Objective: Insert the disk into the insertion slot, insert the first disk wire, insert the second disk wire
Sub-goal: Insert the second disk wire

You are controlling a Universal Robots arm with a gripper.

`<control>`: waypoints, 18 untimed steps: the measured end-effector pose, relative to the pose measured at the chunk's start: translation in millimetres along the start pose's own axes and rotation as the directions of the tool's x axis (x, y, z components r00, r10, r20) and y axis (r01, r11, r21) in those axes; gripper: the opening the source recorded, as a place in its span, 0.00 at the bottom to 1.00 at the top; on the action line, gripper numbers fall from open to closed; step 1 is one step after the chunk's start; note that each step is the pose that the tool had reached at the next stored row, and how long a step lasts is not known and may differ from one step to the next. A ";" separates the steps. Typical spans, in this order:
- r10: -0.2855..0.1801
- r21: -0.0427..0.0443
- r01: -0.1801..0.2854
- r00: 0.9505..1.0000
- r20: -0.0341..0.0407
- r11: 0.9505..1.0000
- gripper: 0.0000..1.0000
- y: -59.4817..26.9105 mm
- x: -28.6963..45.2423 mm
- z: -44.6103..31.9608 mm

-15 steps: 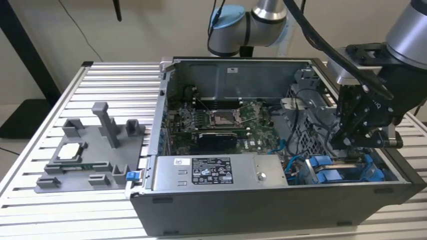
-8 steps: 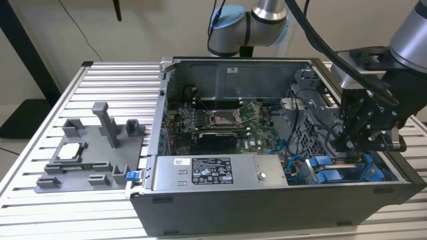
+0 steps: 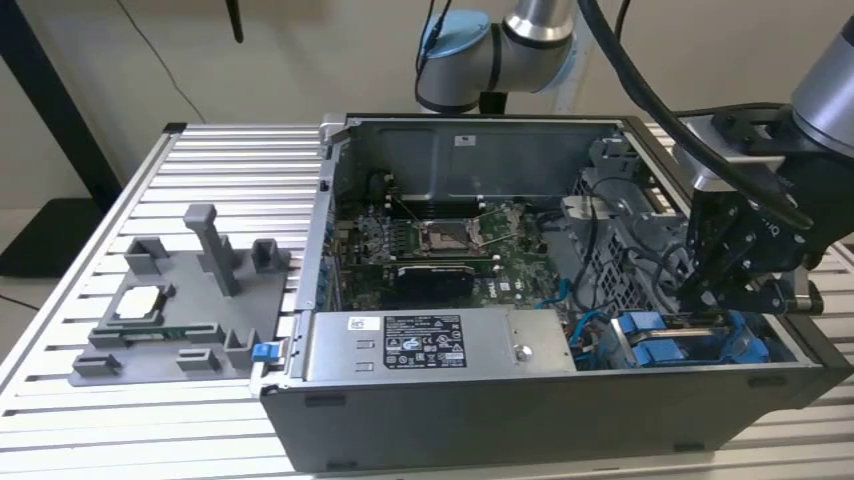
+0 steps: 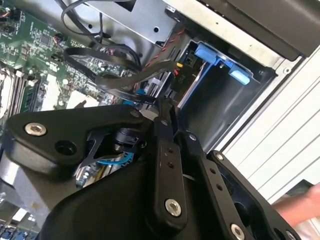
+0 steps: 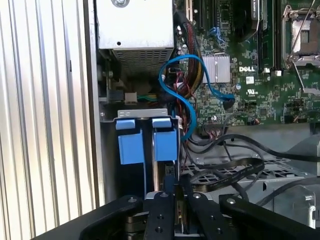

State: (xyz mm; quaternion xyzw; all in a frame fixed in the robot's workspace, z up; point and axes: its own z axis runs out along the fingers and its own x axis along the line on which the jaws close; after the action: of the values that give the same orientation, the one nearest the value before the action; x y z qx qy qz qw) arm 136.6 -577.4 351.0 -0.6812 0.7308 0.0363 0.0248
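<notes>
- The gripper [image 3: 697, 312] is lowered into the case [image 3: 534, 415] at its near corner on the exterior view's right, just above the slot [image 3: 674, 345].
- In both wrist views the fingers [image 5: 161, 212] are drawn close together, tips nearly meeting. The end of a black cable is pinched between them.
- The slot [image 5: 146, 170] is marked by its blue fittings [image 5: 131, 147]. In the second wrist view a metal edge and board show beside the fingertips, so the disk is judged already seated, though this cannot be told for certain.
- The step in hand is judged to be work at the slot mouth, the insertion of a disk wire. A black connector [image 4: 176, 67] on red and black leads hangs just beside the fingertips.
- Any further move is judged to call for a straight approach along the slot's length, with the fingers kept square to the fittings.
- Room is tight. The power supply [image 3: 427, 345] stands on one side, the case wall close on the other, and a black flat cable [image 5: 225, 167] and a blue cable [image 5: 175, 97] loop near the fingers.
- Snagging those cables is judged the main risk, and open room lies only upward.
</notes>
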 end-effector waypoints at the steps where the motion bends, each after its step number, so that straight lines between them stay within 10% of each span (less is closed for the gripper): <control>1: 0.000 0.000 0.000 1.000 0.000 1.000 0.00 -0.9 0.4 0.6; 18: -0.002 0.013 0.002 1.000 0.001 1.000 0.00 -3.4 2.1 8.1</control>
State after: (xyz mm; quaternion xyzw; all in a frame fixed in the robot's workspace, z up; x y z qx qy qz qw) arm 139.7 -579.1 342.7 -0.6818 0.7303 0.0319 0.0294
